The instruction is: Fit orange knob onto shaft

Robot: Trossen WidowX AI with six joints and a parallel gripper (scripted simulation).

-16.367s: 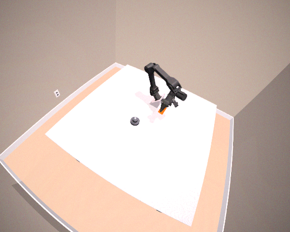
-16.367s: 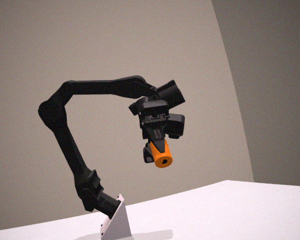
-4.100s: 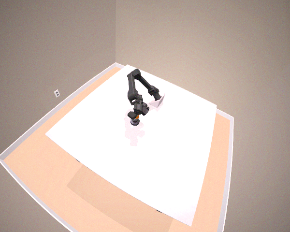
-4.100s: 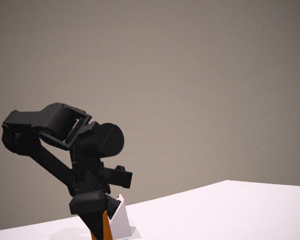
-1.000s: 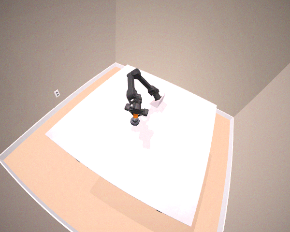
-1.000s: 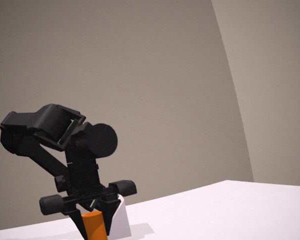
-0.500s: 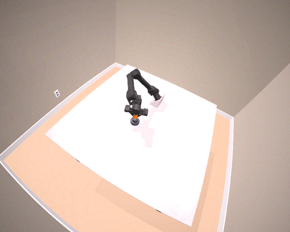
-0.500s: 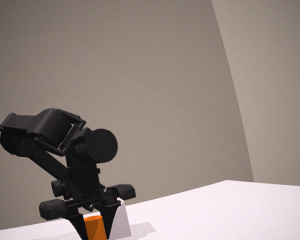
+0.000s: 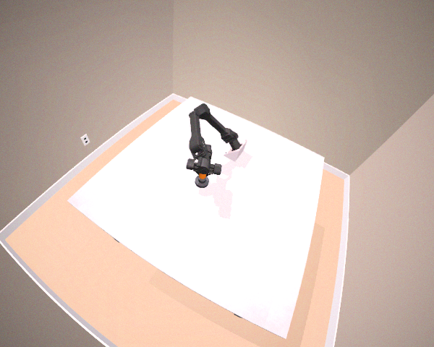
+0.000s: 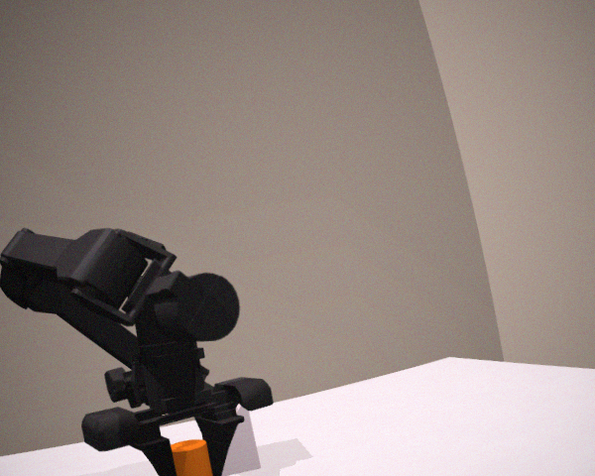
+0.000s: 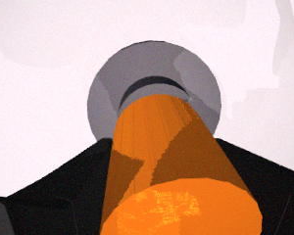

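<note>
My gripper (image 9: 202, 174) (image 10: 188, 458) is shut on the orange knob (image 9: 202, 175) (image 10: 189, 457) (image 11: 176, 190), which stands upright between the black fingers. The knob sits directly over the round grey pedestal (image 9: 202, 182) (image 11: 107, 94). In the wrist view the knob's lower end covers the pedestal's centre, so the silver shaft is hidden. I cannot tell whether the knob's base touches the pedestal. The pedestal is cut off below the edge of the exterior view.
The white tabletop stands above the tan floor (image 9: 60, 261). A small white wedge-shaped block (image 9: 236, 152) (image 10: 245, 450) stands at the arm's base. A pale baseboard (image 9: 344, 231) borders the floor.
</note>
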